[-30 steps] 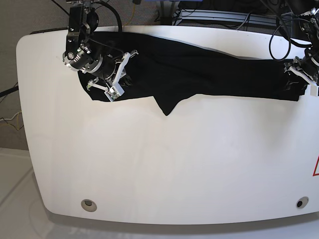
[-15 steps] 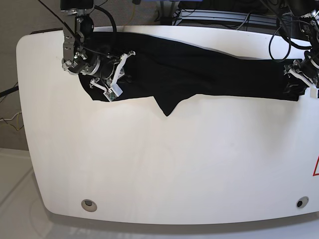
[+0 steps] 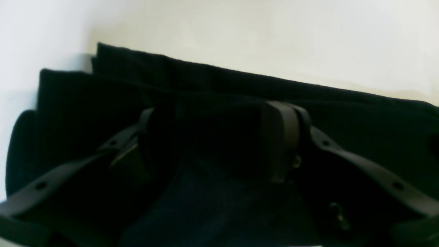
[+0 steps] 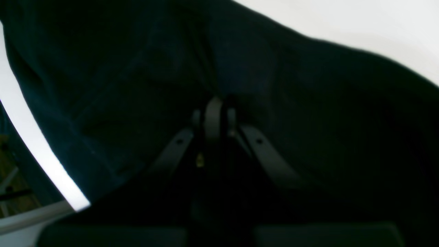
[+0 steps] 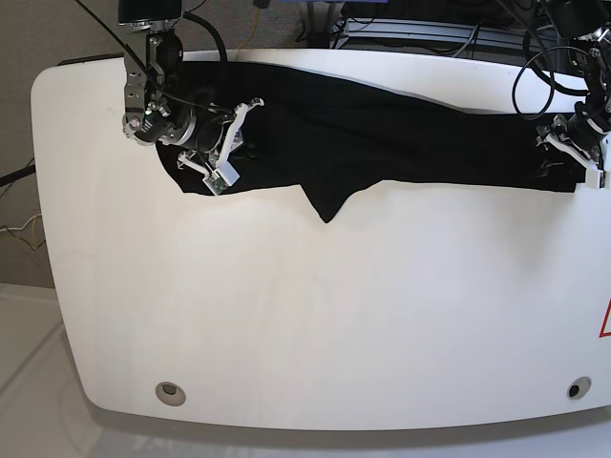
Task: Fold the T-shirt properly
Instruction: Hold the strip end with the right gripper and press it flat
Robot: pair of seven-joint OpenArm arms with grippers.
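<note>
Black, soft cloth of the T-shirt (image 5: pixel 382 138) lies stretched in a long band across the far side of the smooth white worktop (image 5: pixel 315 315), one pointed flap hanging toward the near side. Right end effector (image 4: pixel 214 118) is pinched closed on the T-shirt; left end effector (image 3: pixel 219 137) holds parted fingers (image 3: pixel 281 137) over its folded end. No print is readable.

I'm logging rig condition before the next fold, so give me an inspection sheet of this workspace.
Surface: white rounded table, a round fitting near each front corner.
Job's things: plain black soft cloth T-shirt stretched in a long band along the far edge, one point hanging toward the front.
Clutter: nothing seen.
Grippers: right gripper shut on the T-shirt; left gripper with jaws apart, cloth between them, grip unclear.
Cables: black cables looping above the left arm.
Surroundings: equipment behind the table, a red mark at the right edge.
</note>
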